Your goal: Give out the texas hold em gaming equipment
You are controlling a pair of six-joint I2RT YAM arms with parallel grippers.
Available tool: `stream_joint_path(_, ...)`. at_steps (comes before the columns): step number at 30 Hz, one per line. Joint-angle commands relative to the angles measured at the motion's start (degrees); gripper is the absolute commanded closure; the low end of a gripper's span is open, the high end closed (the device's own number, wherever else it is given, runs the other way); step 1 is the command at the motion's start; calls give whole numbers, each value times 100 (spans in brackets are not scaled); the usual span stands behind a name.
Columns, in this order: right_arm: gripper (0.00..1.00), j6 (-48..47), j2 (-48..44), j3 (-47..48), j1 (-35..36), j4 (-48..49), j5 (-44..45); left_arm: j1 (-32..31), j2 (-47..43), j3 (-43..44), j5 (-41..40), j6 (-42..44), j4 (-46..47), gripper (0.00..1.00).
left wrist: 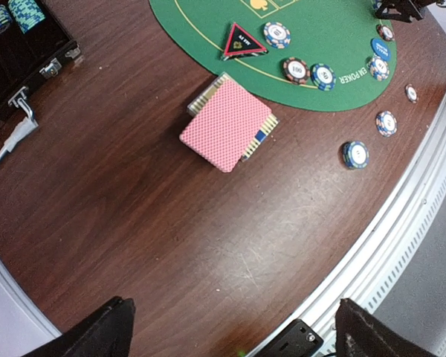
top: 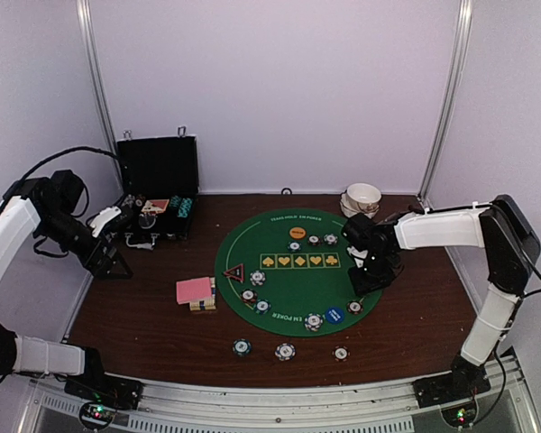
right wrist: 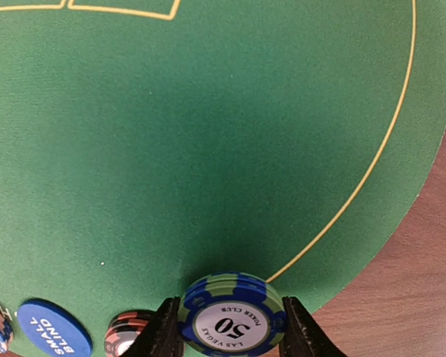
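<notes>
The 50 chip, blue and green round its edge, sits between the right fingers, which are closed against its two sides. I cannot tell whether it is lifted or resting on the felt. It is at the right-hand rim of the green poker mat, close to the yellow border line.

In the right wrist view a red-and-black chip lies just beside it. Next along is the blue disc, marked SMALL BLIND.

Looking from above, I see the orange disc on the far side of the mat. A few small chips lie near it, above a row of yellow suit squares. The black-and-red triangular marker lies on the mat's left side, with more chips close to it.

Just off the mat's left edge, on the brown desk, are the pink-backed cards. They rest on a pale block that I cannot make out. Three loose chips lie in a row on the bare desk, near the mat's near edge.

The left fingers are spread wide and hold nothing. They hang over the desk's left side, near the open black case, which has chips in its tray. Stacked white bowls stand at the far right.
</notes>
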Motion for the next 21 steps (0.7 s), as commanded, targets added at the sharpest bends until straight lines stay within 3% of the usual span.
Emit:
stream_joint_path(1, 98, 156, 144, -131, -58, 230, -15, -320, 66, -144, -49, 18, 342, 2)
stream_joint_path(3, 88, 167, 173, -126, -55, 213, 7, -476, 65, -240, -136, -8, 443, 2)
stream_joint_path(5, 60, 182, 151, -89, -65, 157, 16, -711, 56, -370, -389, -109, 620, 2)
stream_joint_path(7, 43, 195, 46, -50, -64, 97, 60, -962, 62, -506, -604, -129, 774, 2)
stream_joint_path(12, 25, 196, -267, 298, -64, -285, 226, -1294, 320, -568, -777, -83, 1030, 2)
stream_joint_path(21, 4, 410, -938, 994, -34, -483, -80, -2036, 1224, -598, -1265, 213, 1587, 2)
